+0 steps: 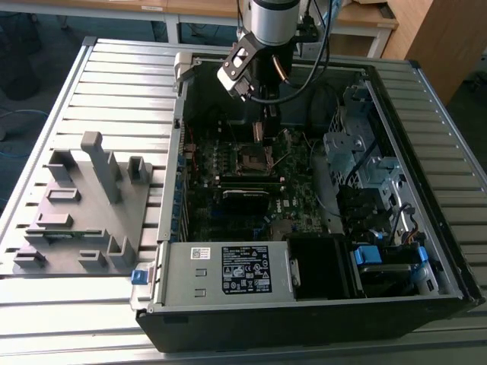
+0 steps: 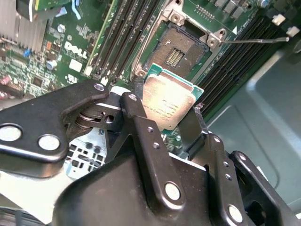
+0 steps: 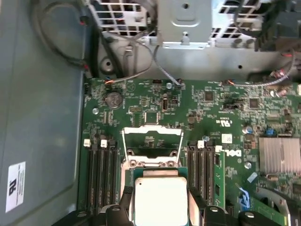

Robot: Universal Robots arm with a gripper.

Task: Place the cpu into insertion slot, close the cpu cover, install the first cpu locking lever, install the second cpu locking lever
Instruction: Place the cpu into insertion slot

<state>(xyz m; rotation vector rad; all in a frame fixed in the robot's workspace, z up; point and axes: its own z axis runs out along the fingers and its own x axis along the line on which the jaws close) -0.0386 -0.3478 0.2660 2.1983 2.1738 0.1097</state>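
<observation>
The claw (image 2: 168,107) is clamped on the cpu (image 2: 175,101), with its black fingers (image 2: 135,112) against two opposite edges. The second wrist view shows the chip tilted, near the bare insertion slot (image 2: 182,47). The first wrist view shows the cpu cover (image 3: 151,134) swung open beyond it. The exterior view shows the computer case (image 1: 266,334) lying on the slatted table (image 1: 114,84).

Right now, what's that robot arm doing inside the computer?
The robot arm has its gripper shut on the cpu, a flat silver-topped chip, pinching it by its edges inside the open computer case. It holds the chip in the air close to the insertion slot on the green motherboard. That slot is uncovered and empty, so the chip is not in yet.
</observation>
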